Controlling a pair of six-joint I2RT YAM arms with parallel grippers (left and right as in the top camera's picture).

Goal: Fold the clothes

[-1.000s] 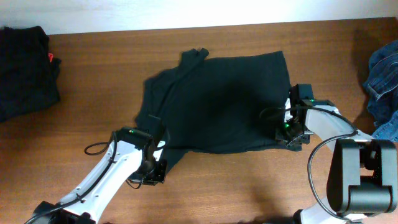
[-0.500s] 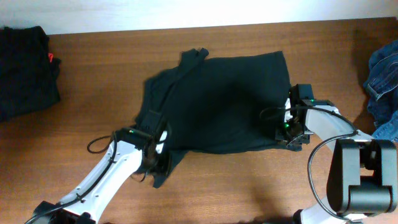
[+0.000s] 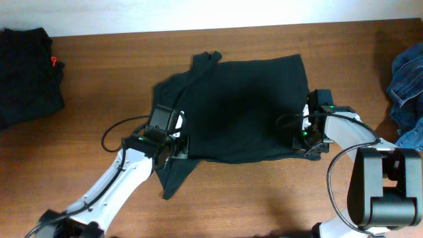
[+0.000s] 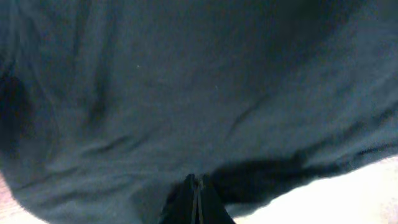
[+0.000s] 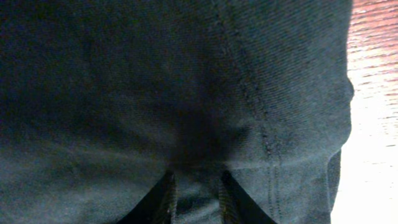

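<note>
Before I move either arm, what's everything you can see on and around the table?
black T-shirt: one, black, spread across the middle of the table, one corner trailing towards the near edge.
dark clothes pile: one, black with a small red spot, far-left corner.
blue denim garment: one, blue, right edge, partly out of frame.
table: one, brown wood, under everything.
left arm: one, white and black, near left; left fingers shut on nothing, above the T-shirt's near-left part.
right arm: one, white and black, near right; right fingers part open at the T-shirt's near-right corner.
</note>
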